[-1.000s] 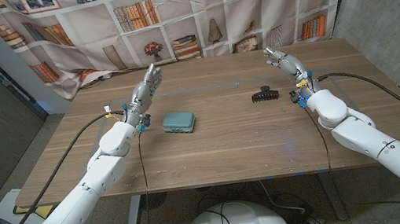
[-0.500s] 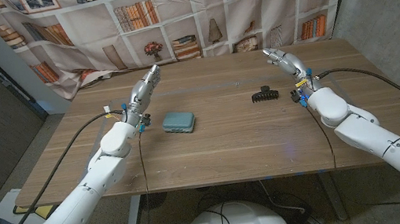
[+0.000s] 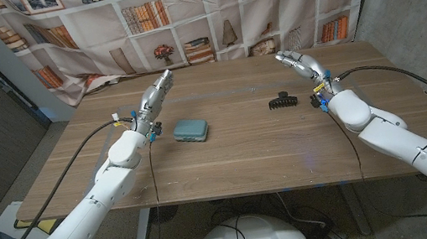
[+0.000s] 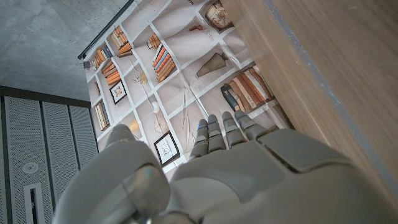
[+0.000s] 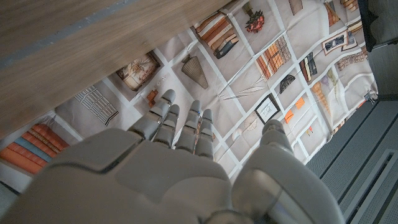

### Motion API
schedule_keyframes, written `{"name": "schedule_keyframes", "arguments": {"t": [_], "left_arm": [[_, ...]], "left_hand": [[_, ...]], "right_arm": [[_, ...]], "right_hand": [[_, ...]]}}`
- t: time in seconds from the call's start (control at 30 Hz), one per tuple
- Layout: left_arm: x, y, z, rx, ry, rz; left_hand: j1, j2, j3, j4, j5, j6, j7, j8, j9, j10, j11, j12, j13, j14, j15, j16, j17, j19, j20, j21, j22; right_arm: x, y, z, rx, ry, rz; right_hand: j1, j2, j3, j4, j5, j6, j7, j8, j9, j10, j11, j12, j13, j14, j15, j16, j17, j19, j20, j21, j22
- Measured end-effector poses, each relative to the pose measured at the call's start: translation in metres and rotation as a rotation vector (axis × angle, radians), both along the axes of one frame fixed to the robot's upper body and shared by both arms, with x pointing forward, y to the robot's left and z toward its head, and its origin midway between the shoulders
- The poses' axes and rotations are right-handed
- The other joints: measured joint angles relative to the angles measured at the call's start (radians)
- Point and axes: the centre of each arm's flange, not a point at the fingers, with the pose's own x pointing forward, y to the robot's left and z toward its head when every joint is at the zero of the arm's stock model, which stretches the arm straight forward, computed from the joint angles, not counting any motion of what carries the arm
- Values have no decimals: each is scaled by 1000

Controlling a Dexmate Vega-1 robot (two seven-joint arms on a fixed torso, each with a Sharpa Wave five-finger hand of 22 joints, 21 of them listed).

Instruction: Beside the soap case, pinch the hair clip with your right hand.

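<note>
Right hand (image 3: 299,64) edging inward toward hair clip (image 3: 283,101), fingers apart, holding nothing; half second earlier it was hanging slightly farther out. Clip lying untouched on wooden table (image 3: 245,157), well right of teal soap case (image 3: 190,130). Left hand (image 3: 155,95) hovering beyond case, fingers extended, empty. Approach beginning; descent and pinch not yet done.

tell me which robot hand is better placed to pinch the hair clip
The right robot hand. It is raised, open, just beyond the hair clip on that side of the table, while the left robot hand is past the soap case, farther from the clip.
</note>
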Motion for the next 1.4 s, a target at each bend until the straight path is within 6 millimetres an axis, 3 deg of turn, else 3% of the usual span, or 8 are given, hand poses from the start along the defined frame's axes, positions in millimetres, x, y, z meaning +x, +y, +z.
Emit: {"name": "schedule_keyframes", "arguments": {"t": [0.53,1.03,1.4], "left_arm": [[-10,0,-4,12,13,-4],[-14,0,-14,-9,31,-17],[-16,0,-21,-26,49,-17]], "left_hand": [[0,0,-3,3,-16,23,2,0,0,5,-5,-5,0,0,0,0,0,0,0,-8,0],[-3,-3,-6,6,-16,32,4,0,0,13,-13,-9,0,5,5,-5,0,-4,4,-16,0],[-5,-4,-13,4,-23,36,0,0,0,18,-7,-12,0,6,5,-4,0,-4,4,-16,0]], "right_arm": [[1,-3,14,-151,16,-89],[-1,-4,25,-294,52,-164],[-4,-3,33,-423,78,-216]], "right_hand": [[32,5,10,-4,1,18,-3,0,0,27,-6,4,0,8,-4,0,0,0,0,-5,3],[80,7,29,-10,1,19,5,0,0,41,-9,3,0,-27,-19,-8,0,-20,2,-14,2],[125,-30,33,-14,1,-14,1,-12,0,13,-21,-13,0,-27,-19,-8,0,-20,2,-20,0]]}}
